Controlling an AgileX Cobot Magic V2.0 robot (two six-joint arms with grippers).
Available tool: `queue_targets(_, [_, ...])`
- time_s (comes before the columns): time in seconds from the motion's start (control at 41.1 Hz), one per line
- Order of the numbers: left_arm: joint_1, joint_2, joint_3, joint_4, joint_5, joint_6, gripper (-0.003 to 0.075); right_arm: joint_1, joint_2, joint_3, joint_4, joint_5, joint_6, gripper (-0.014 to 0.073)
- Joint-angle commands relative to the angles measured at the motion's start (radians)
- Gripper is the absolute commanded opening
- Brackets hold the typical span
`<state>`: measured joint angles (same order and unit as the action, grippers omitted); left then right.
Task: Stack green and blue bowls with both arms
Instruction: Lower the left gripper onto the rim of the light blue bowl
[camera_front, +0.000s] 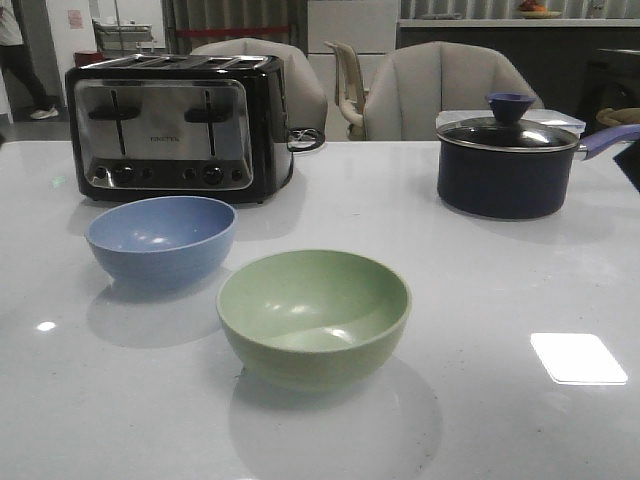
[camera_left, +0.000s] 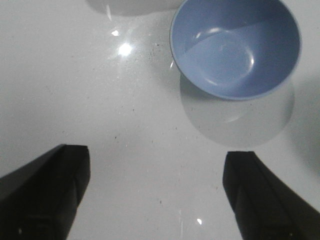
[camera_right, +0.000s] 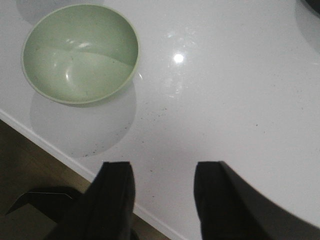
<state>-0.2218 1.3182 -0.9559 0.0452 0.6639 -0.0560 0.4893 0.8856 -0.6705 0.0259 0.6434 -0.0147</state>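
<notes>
The green bowl (camera_front: 314, 317) stands upright and empty on the white table, near the front middle. The blue bowl (camera_front: 161, 240) stands upright and empty to its left, a little farther back, in front of the toaster. The two bowls are apart. Only a small dark part of each arm shows at the sides of the front view. In the left wrist view my left gripper (camera_left: 157, 160) is open wide and empty over bare table, with the blue bowl (camera_left: 235, 47) ahead of it. In the right wrist view my right gripper (camera_right: 162, 172) is open and empty over the table's front edge, with the green bowl (camera_right: 80, 52) ahead.
A black and chrome toaster (camera_front: 175, 125) stands at the back left. A dark lidded saucepan (camera_front: 510, 160) with a blue knob stands at the back right, its handle pointing right. Chairs (camera_front: 440, 90) stand behind the table. The table edge (camera_right: 60, 155) and floor show under my right gripper.
</notes>
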Motion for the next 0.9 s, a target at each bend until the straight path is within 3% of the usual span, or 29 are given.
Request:
queue_targets(0.0, [-0.009,0.099,-0.128,-0.019,-0.042,0.002,0.0594,0.001,-0.012,-0.026,-0.011,-0.055,-0.009,0.0412])
queue_targets(0.365, [-0.009,0.518,-0.462,-0.054,0.018,0.002,0.0582,0.001,-0.012,-0.026,-0.011,-0.055,-0.009,0.0412])
queue_targets(0.608, [-0.009,0.618,-0.526,-0.054,0.039,0.002,0.0571,0.001,-0.012,-0.026,-0.011,-0.055,-0.009,0.0412])
queue_targets(0.681, [-0.009,0.622,-0.526,-0.054,0.044,0.002,0.052,0.001,-0.012,-0.026,-0.011,-0.055,-0.009,0.0412])
queue_targets(0.876, [-0.009,0.625,-0.526,-0.054,0.059,0.002,0.0299,0.001,-0.012,-0.026,-0.011,-0.055,-0.009,0.0412])
